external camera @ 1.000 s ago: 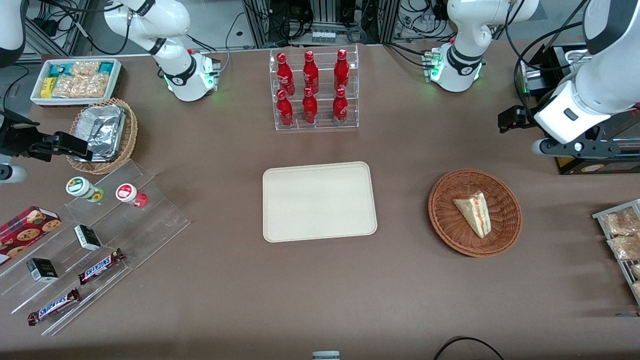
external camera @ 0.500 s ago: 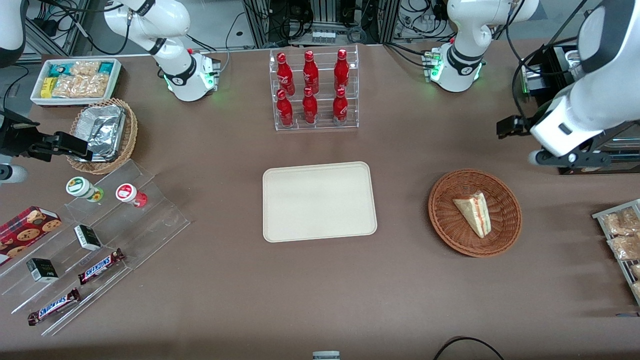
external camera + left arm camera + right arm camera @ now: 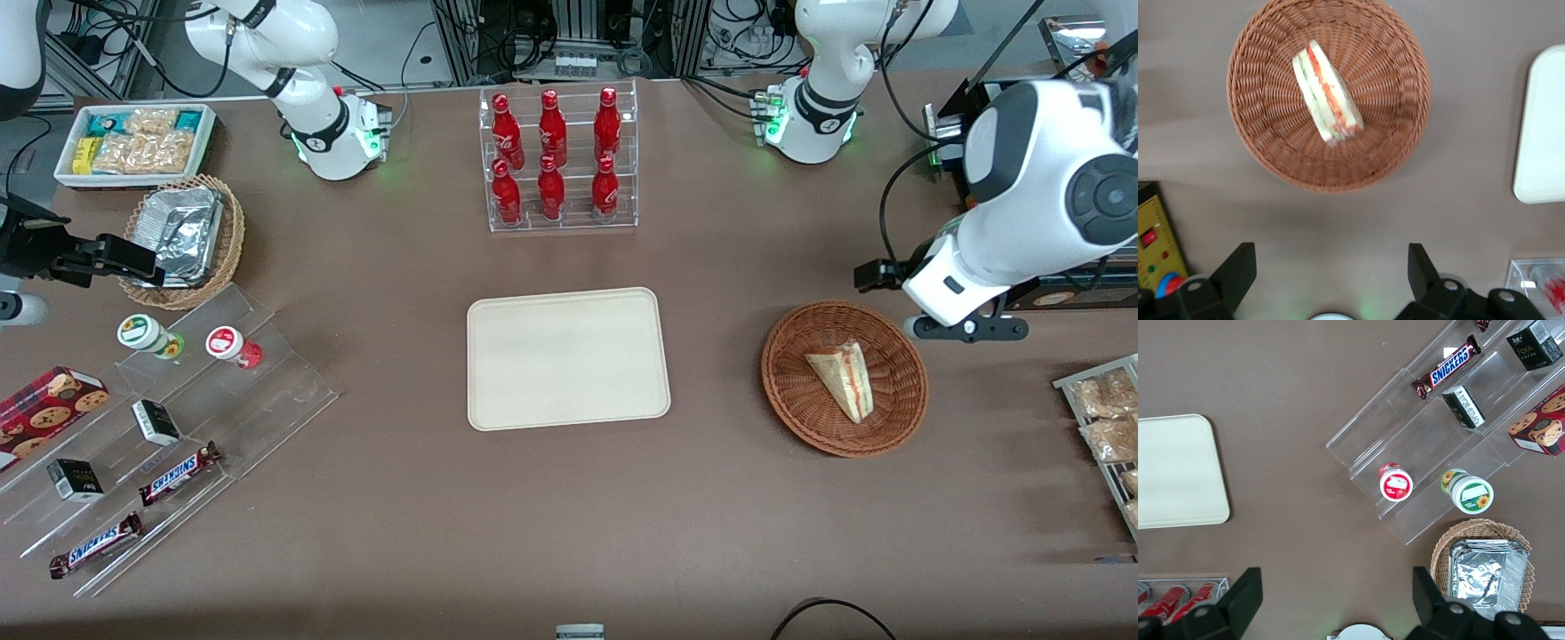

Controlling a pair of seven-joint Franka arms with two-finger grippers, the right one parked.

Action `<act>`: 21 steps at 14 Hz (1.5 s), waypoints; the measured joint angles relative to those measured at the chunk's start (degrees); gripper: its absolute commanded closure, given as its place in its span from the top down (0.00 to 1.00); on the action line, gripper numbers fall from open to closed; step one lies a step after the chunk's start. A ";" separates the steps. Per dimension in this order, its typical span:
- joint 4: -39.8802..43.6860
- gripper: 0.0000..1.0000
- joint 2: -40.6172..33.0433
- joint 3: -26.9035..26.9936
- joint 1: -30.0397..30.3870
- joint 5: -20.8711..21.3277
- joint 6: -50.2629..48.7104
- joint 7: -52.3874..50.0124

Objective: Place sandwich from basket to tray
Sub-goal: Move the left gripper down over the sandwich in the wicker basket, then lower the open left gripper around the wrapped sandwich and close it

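Note:
The sandwich [image 3: 842, 379] [image 3: 1327, 95], a pale bread wedge with red, orange and green layers on its edge, lies in the round reddish-brown wicker basket [image 3: 800, 409] [image 3: 1265, 147]. The cream-beige tray [image 3: 567, 357] [image 3: 1542, 133] lies flat mid-table, toward the parked arm's end from the basket, with nothing on it. My left gripper [image 3: 967, 327] [image 3: 1331, 267] hangs above the table just beside the basket's rim, farther from the front camera than the sandwich. Its fingers [image 3: 1238, 268] stand wide open with only bare table between them.
A clear rack of red bottles [image 3: 556, 160] stands farther from the front camera than the tray. A black box with a yellow panel [image 3: 1155, 250] sits under the working arm. Snack packets on a rack [image 3: 1107, 418] lie at the working arm's table end.
The left arm has swung in and down toward the basket over the last second. The gripper now sits close to the basket's rim. Sandwich, basket and tray have not moved.

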 measured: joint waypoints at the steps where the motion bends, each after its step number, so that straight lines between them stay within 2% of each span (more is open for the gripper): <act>1: -2.16 1.00 0.05 0.09 0.00 0.00 2.99 -0.57; 6: -10.85 1.00 2.13 0.18 0.01 0.00 18.09 -10.23; 11: -11.14 1.00 7.54 0.25 0.28 -0.01 25.05 -23.78; 21: -11.12 1.00 13.32 0.38 1.55 -0.01 30.44 -27.90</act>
